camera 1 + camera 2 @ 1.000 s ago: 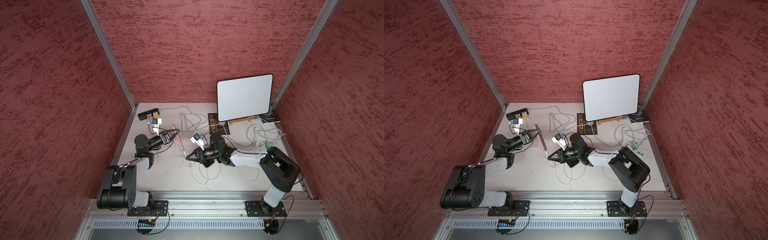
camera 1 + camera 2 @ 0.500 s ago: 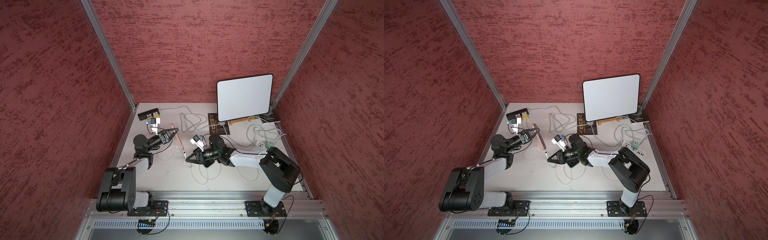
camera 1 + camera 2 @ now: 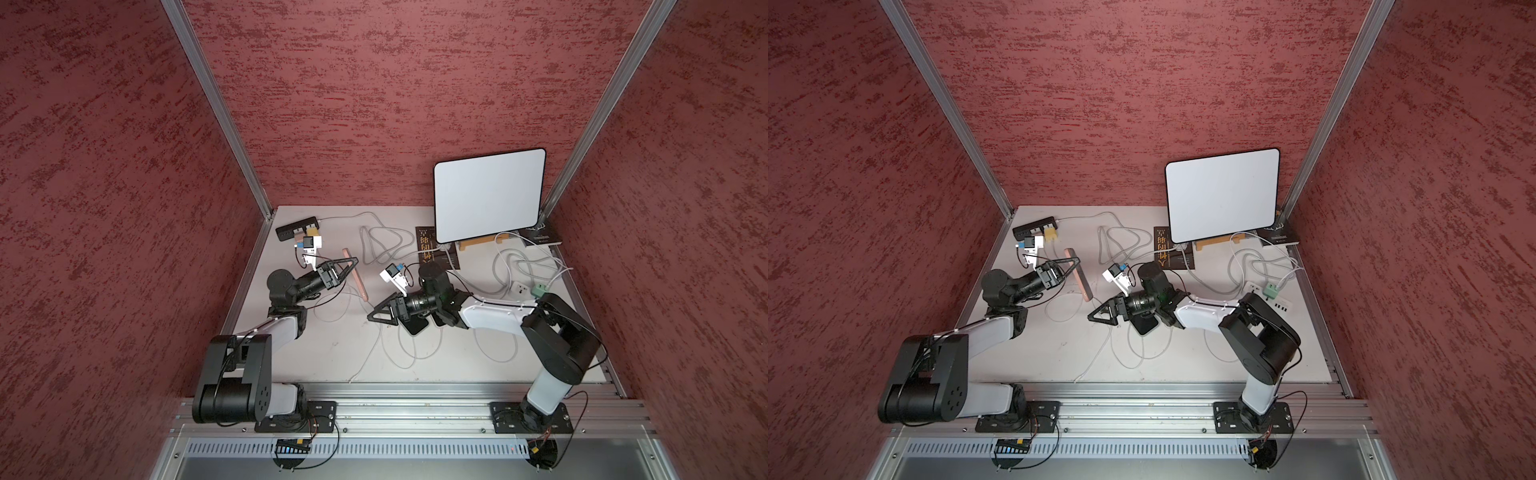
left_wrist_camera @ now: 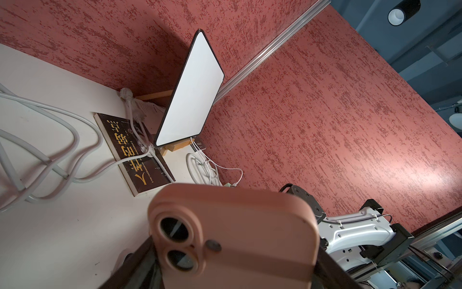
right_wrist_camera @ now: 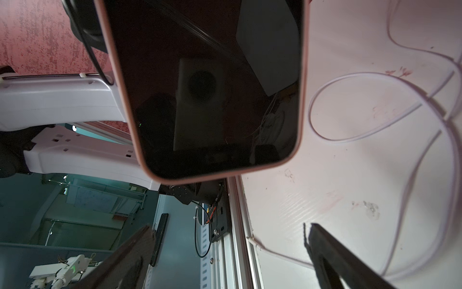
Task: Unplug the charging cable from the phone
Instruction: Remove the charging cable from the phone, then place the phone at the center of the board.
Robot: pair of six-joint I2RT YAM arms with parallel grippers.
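Note:
A pink-cased phone (image 3: 356, 277) is held up in the air left of the table's middle. My left gripper (image 3: 348, 268) is shut on it; the left wrist view shows its pink back (image 4: 237, 225) with two lenses between the dark fingers (image 4: 138, 257). Its dark screen (image 5: 212, 87) faces my right gripper (image 5: 230, 226), whose jaws stand wide open and hold nothing. The thin white charging cable (image 3: 365, 357) lies loose on the table, and its plug end (image 5: 255, 241) rests by the front edge, apart from the phone. In both top views the right gripper (image 3: 1094, 318) hovers just right of the phone (image 3: 1079, 274).
A white panel (image 3: 488, 195) leans on a wooden stand at the back right, with a dark book (image 3: 432, 249) beside it. Thick grey cables (image 3: 382, 245) coil behind. A power strip (image 3: 521, 286) sits right, a black hub (image 3: 297, 226) back left. A dark flat device (image 3: 415, 327) lies under the right arm.
My right gripper has opened and shifted slightly toward the front left. The left gripper stays shut on the phone and has barely moved.

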